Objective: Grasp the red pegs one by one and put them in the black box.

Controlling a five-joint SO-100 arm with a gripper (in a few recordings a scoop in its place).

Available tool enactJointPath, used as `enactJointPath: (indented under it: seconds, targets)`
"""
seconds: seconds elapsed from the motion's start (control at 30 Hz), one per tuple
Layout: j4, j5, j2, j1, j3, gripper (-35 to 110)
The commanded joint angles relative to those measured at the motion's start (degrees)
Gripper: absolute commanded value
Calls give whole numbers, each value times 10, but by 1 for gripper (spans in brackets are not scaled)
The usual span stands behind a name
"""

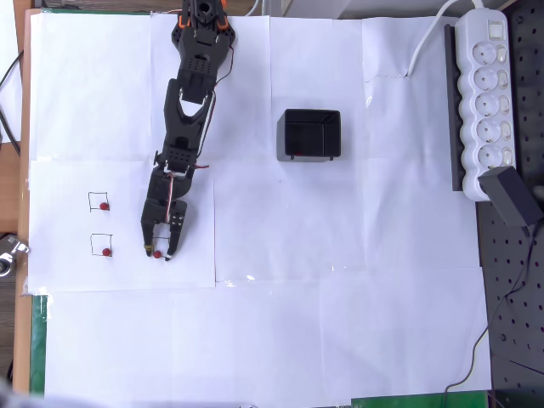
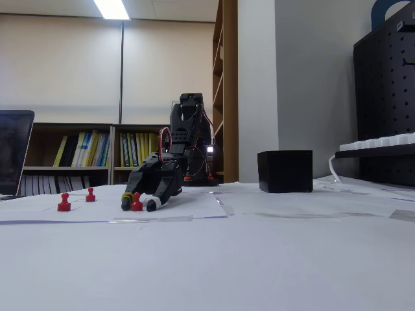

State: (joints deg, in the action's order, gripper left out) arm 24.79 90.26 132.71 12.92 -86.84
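Gripper [image 1: 158, 252] straddling a red peg [image 1: 157, 253], not yet clenched; squeeze squarely, lift straight, carry toward the black box [image 1: 309, 135].

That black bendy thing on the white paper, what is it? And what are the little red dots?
It is a small robot arm. One picture looks straight down from above; the other is taken low, from the table's edge. At the arm's end is its hand, two fingers lowered to the paper around one red peg. The fingers sit on either side of the peg; I cannot tell if they are squeezing it yet. Two more red pegs stand by small drawn squares. The black box is where pegs go, and something small and red already lies inside. A white power strip sits at the side.
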Motion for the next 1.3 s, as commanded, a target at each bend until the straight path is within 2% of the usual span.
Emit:
enactJointPath:
  seconds: [0.0,0.2,0.4,0.43,0.47,0.53,0.63,0.7,0.77,0.97,1.17,1.27]
  targets:
    - [6,6,-1,1,-33,9]
    - [12,13,1,0,-33,0]
    - [-3,11,-3,1,-34,0]
    - [-42,12,-16,0,-39,0]
    - [-166,1,-47,0,-63,0]
    - [-506,-8,-106,-8,-168,0]
    - [-824,12,-196,-49,-256,0]
    - [-997,38,-234,-88,-327,0]
    - [-1102,80,-263,-133,-374,0]
    - [-1280,134,-325,-266,-435,0]
    - [-1280,256,-364,-427,-418,0]
    - [-1239,287,-361,-489,-375,0]
